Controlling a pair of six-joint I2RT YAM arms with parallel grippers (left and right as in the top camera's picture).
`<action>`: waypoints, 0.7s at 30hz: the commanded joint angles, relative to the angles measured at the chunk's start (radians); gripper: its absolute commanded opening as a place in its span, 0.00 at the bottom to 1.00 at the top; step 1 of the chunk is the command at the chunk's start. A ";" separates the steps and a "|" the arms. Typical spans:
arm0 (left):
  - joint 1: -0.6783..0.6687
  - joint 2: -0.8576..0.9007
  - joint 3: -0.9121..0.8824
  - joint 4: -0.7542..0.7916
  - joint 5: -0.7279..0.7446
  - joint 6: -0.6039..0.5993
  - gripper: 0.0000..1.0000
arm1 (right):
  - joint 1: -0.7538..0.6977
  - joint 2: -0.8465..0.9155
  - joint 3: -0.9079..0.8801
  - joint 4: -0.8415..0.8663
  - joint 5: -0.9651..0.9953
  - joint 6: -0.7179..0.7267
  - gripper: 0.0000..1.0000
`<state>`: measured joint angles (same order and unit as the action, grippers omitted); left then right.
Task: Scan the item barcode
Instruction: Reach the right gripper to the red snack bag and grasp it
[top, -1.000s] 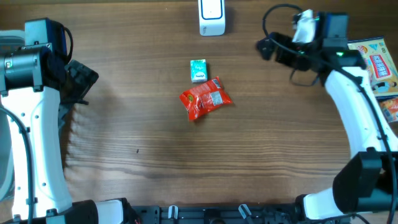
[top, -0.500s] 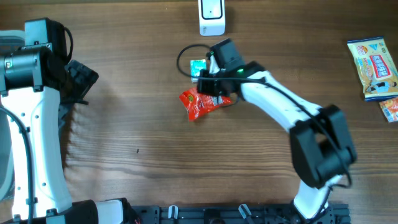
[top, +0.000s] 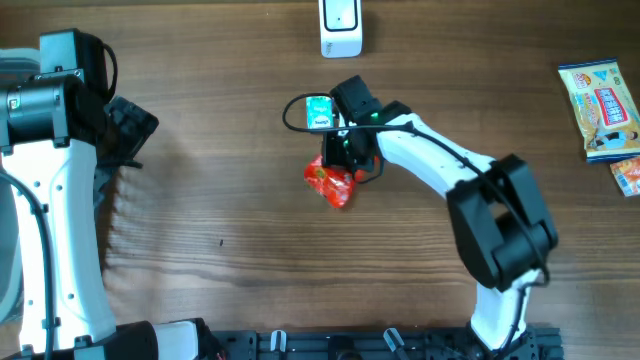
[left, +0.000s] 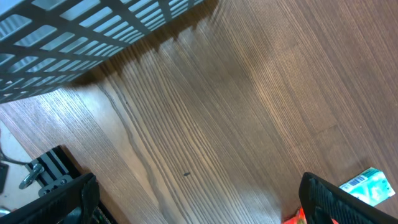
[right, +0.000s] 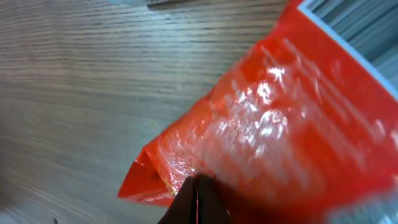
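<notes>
A red snack packet (top: 332, 186) hangs crumpled just above the middle of the table, with my right gripper (top: 340, 160) shut on its edge. The right wrist view shows the closed fingertips (right: 196, 200) pinching the glossy red packet (right: 280, 124). A small green box (top: 318, 112) lies just beyond it, brand label up, also visible as the green box (left: 372, 186) in the left wrist view. A white barcode scanner (top: 340, 28) stands at the far edge. My left gripper (top: 125, 128) is at the left side, open and empty, its gripper (left: 199, 205) jaws wide apart over bare wood.
Two more snack packets (top: 600, 95) lie at the far right edge. A grey slatted basket (left: 93, 37) sits at the left by the left arm. The right arm's black cable (top: 295, 110) loops beside the green box.
My right arm swung from the far right to the centre, shut on the red packet and pulled it up and slightly nearer. The left arm has not moved.
</notes>
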<state>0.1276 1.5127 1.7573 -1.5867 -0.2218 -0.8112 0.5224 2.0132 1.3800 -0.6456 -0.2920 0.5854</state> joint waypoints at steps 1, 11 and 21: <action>0.006 0.000 0.002 0.000 -0.006 -0.012 1.00 | -0.034 -0.162 -0.005 -0.045 0.154 -0.028 0.04; 0.006 0.000 0.002 0.000 -0.006 -0.012 1.00 | -0.075 -0.143 -0.026 0.005 0.119 -0.006 0.04; 0.006 0.000 0.002 0.000 -0.006 -0.012 1.00 | -0.076 0.072 -0.053 -0.021 0.048 -0.022 0.04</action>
<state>0.1276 1.5127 1.7573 -1.5864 -0.2218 -0.8112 0.4374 2.0235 1.3510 -0.6056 -0.2852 0.5781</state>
